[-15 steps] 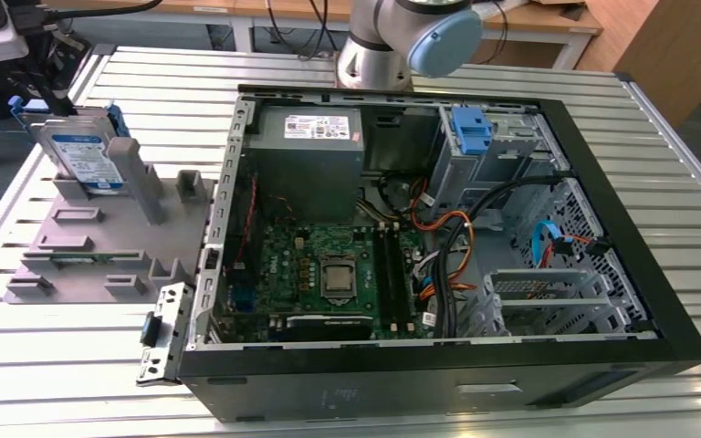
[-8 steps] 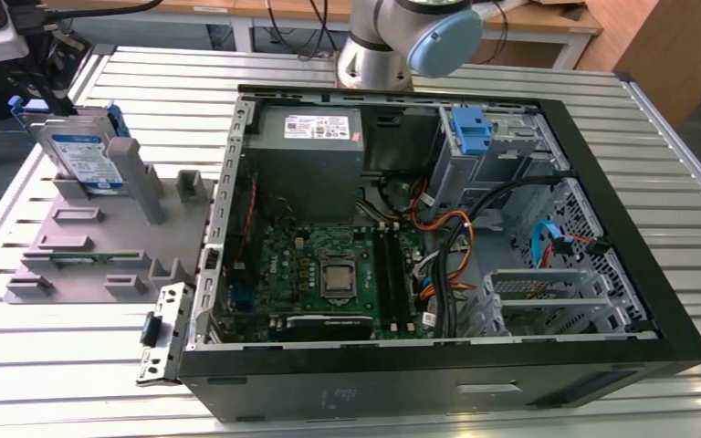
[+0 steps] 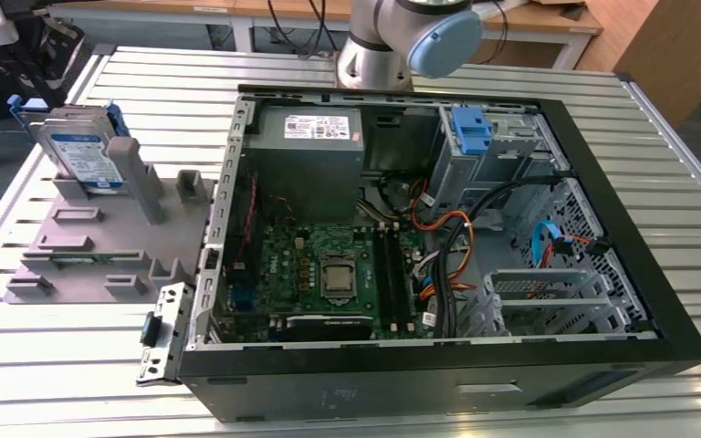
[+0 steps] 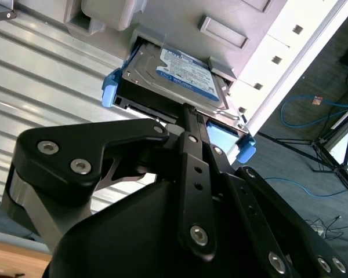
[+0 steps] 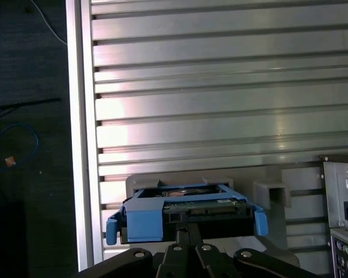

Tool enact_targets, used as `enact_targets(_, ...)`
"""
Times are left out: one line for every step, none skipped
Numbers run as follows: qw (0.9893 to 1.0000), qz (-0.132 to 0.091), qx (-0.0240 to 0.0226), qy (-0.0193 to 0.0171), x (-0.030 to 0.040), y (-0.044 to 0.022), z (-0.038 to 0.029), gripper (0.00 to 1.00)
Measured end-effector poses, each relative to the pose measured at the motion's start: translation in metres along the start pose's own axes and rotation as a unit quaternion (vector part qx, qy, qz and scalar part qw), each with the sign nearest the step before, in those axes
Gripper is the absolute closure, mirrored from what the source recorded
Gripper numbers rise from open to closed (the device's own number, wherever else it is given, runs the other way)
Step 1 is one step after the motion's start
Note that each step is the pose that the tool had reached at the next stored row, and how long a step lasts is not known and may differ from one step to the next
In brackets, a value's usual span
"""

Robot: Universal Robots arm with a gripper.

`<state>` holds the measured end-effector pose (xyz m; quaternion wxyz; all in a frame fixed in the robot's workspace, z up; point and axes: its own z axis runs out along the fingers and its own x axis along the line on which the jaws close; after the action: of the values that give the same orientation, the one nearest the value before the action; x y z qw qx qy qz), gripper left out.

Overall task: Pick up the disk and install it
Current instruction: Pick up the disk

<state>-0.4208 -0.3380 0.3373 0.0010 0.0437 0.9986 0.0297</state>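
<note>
Second wrist view, nearest first: one black gripper (image 4: 188, 114), its two fingers drawn narrow with the tips together, lined up on the edge of the one disk (image 4: 180, 69). Whether they touch it cannot be told. That disk, in its blue carrier, stands on edge in a slot at the far corner of one grey fixture (image 3: 95, 246), by the exterior view's left edge of the slatted table (image 3: 58, 392). Its white label carries a blue band; the print is unreadable. Beside the fixture lies one open computer case (image 3: 448, 379). At its far end are one grey metal box (image 3: 314, 160) with a white sticker, also unreadable, and one blue latch piece (image 3: 470, 130).
</note>
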Motion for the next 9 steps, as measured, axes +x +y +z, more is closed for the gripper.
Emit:
enact_targets(1.0, 0.0, 0.0, 0.0, 0.0, 0.0, -0.0001, 0.89)
enact_targets(1.0, 0.0, 0.0001, 0.0001, 0.0, 0.0, -0.0004, 0.89)
enact_targets(1.0, 0.0, 0.0, 0.0001, -0.0001, 0.0001, -0.0004, 0.89)
enact_targets(1.0, 0.0, 0.0, 0.0001, -0.0001, 0.0001, -0.0004, 0.89)
enact_targets(1.0, 0.0, 0.0, 0.0001, -0.0001, 0.0001, -0.0003, 0.89)
enact_targets(1.0, 0.0, 0.0001, 0.0001, -0.0002, 0.0001, -0.0004, 0.89)
enact_targets(1.0, 0.0, 0.0001, 0.0001, -0.0002, 0.0001, -0.0004, 0.89)
enact_targets(1.0, 0.0, 0.0001, 0.0001, -0.0002, 0.0001, -0.0004, 0.89)
enact_targets(1.0, 0.0, 0.0, 0.0001, -0.0002, 0.0001, -0.0004, 0.89)
